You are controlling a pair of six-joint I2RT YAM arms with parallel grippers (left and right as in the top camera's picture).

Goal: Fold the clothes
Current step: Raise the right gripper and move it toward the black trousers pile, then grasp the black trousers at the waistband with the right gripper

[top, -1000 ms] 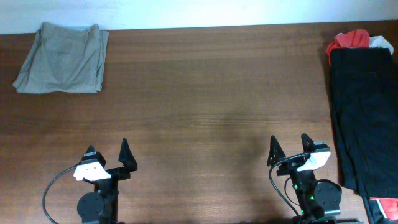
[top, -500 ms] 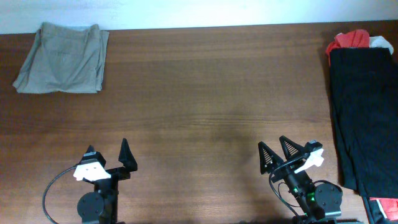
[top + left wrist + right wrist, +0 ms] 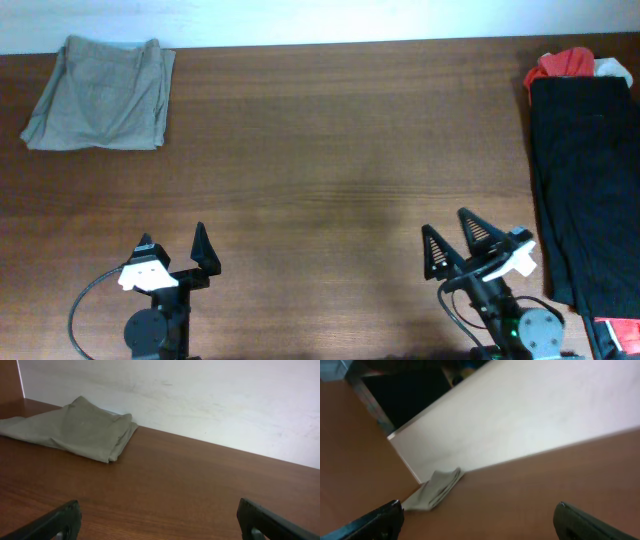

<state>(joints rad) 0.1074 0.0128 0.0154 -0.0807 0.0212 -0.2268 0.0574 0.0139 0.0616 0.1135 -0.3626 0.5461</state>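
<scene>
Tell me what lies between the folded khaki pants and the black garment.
Only bare table. In the overhead view, the stretch from the khaki pants to the black garment holds no other item.

No readable text, no labels, no numbers — no brand marks
</scene>
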